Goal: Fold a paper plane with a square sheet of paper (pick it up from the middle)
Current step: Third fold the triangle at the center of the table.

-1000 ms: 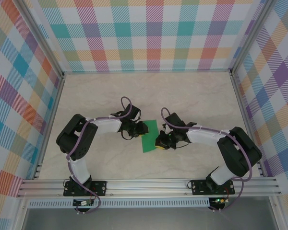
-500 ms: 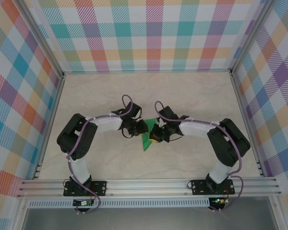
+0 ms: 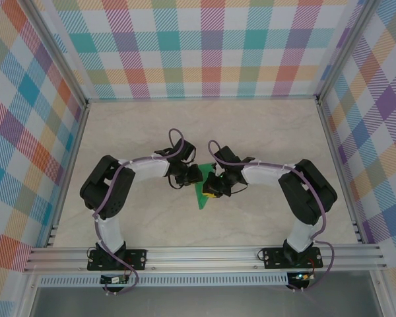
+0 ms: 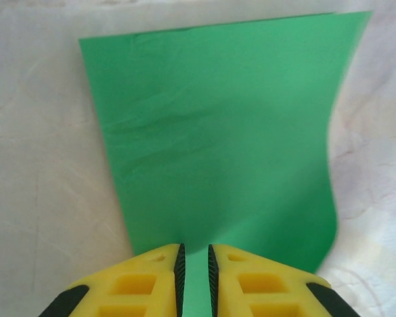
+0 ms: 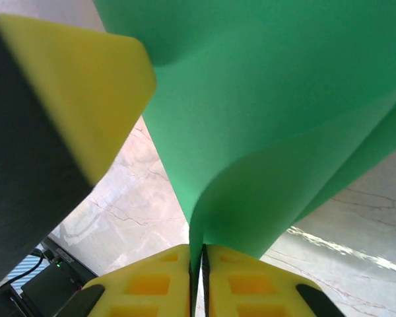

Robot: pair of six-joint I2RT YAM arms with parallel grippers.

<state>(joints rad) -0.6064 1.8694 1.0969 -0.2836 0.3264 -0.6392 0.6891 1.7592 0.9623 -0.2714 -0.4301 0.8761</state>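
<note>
left gripper (image 4: 195, 264): slightly open over the sheet of green paper (image 4: 218, 132); a thin strip of green shows between its yellow fingers (image 4: 138, 287).
right gripper (image 5: 197, 264): pinched tight on an edge of the paper, which rises out of the seam between its fingers and bows over in a smooth curve.
grippers together: tips close to each other over the middle of the table (image 3: 270, 132), the left one (image 3: 198, 176) toward the table's left, the right one (image 3: 210, 187) just beside it.
paper, place: held by the right gripper only over the table's middle, its lower part (image 3: 201, 198) reaching toward the table's near edge; I cannot tell whether it touches the table.
paper, look: plain, matte and unmarked, with faint wrinkles, a straight far edge and a curved right edge.
table: pale, marbled.
</note>
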